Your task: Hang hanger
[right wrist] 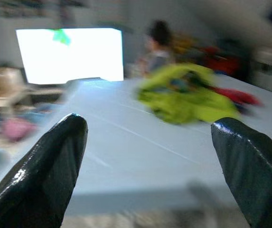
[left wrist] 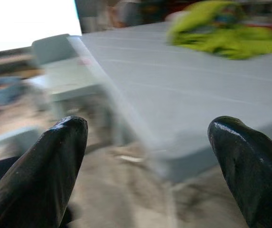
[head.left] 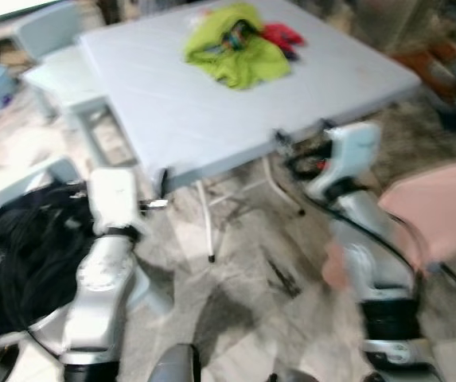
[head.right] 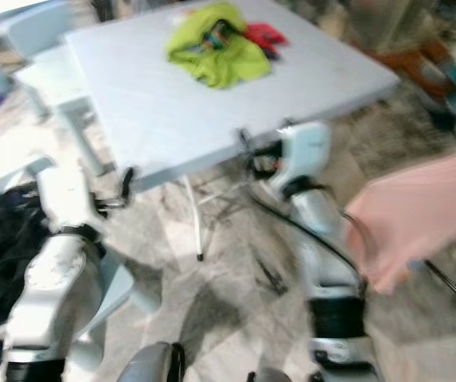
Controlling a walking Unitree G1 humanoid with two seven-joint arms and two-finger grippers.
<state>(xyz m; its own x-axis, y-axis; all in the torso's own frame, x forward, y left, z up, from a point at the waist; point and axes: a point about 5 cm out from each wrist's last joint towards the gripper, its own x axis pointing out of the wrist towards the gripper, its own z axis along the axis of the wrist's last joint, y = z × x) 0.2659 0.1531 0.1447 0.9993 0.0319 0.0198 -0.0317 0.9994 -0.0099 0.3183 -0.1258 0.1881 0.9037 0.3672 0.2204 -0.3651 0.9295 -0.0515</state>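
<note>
The robot stands before a pale folding surface (head.left: 212,103) with the job judged barely begun; no hanger can be made out for certain in these blurred views, and nothing is in either gripper.

A heap of lime-green clothing (head.left: 235,52) lies on the far part of the surface, a red garment (head.left: 282,34) touching its far right side; something dark and bluish sits in the folds of the green heap, too blurred to name; whether a hanger is tucked in there cannot be told.

A pink garment (head.left: 442,211) hangs at the robot's right, off the surface and beside the right arm; a heap of black clothing (head.left: 21,247) fills a container low on the left, and a pale chair (head.left: 52,48) stands at the surface's far left corner.

The left gripper (left wrist: 147,156) hovers near the surface's near left corner, jaws spread wide and empty; the right gripper (right wrist: 150,156) is raised at the near edge facing the green heap, jaws likewise wide apart, touching nothing.

Still to come, by this reading: finding the hanger, grasping it, and carrying it to a rail or hook, none of which is in sight.
</note>
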